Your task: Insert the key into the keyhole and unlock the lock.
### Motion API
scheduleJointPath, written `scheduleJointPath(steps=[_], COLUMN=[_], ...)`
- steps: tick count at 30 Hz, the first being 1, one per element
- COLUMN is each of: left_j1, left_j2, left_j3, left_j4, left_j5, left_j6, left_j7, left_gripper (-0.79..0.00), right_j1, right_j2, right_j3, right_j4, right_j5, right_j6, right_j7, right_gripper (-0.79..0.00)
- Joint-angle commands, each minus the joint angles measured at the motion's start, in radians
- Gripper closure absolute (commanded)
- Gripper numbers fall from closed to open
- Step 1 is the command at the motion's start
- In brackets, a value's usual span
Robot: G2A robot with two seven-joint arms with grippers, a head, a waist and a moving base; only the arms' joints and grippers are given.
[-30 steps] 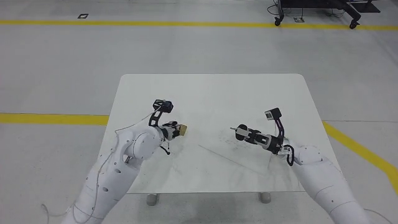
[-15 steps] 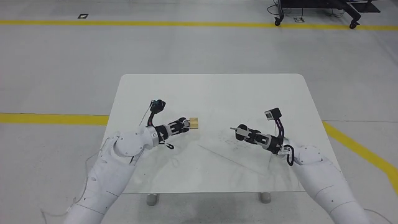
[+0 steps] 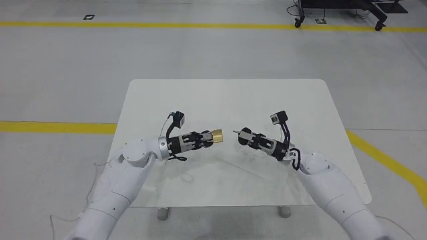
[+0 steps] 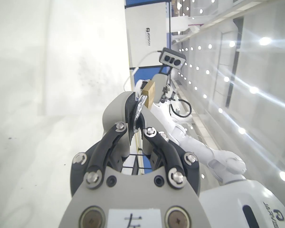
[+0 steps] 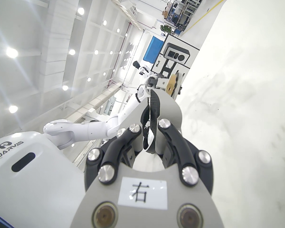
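the lock (image 3: 216,135), a brass padlock, is held over the middle of the desk (image 3: 293,97), just left of centre. its silver shackle end is pinched between the fingers of the left gripper (image 3: 205,137). just beside it, across a small gap, the key (image 3: 235,133) points its tip at the lock, its head pinched between the fingers of the right gripper (image 3: 244,136).
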Motion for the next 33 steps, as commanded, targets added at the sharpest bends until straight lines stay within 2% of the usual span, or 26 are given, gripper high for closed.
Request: scheduleJointPath(steps=[1,6,14,20,24,28,33], left_j1=[-0.009,-0.049,-0.081,-0.091,-0.103,-0.117,-0.130], left_j2=[-0.003,-0.008,-0.012,-0.011,-0.014,-0.018,-0.016], left_j3=[-0.002,0.000,0.017,0.020,0.026,0.028,0.019], left_j4=[0.035,0.116,0.149,0.160,0.180,0.208,0.236], left_j5=[-0.064,-0.160,-0.159,-0.160,-0.160,-0.170,-0.173], left_j6=[-0.014,-0.058,-0.087,-0.085,-0.063,-0.018,-0.004], left_j7=[-0.061,-0.201,-0.250,-0.257,-0.236,-0.190,-0.169], left_gripper=[0.000,0.000,0.000,0.000,0.000,0.000,0.000], right_j1=[0.025,0.094,0.184,0.225,0.233,0.228,0.219], right_j2=[-0.010,-0.043,-0.099,-0.132,-0.146,-0.151,-0.147], right_j3=[-0.020,-0.078,-0.154,-0.197,-0.208,-0.207,-0.185], right_j4=[0.010,0.038,0.138,0.199,0.213,0.209,0.208], right_j5=[0.005,0.025,0.081,0.086,0.123,0.181,0.205], right_j6=[0.005,0.031,0.008,0.000,-0.023,-0.046,-0.047], right_j7=[-0.007,-0.018,-0.023,-0.001,0.055,0.154,0.157], right_gripper=[0.000,0.000,0.000,0.000,0.000,0.000,0.000])
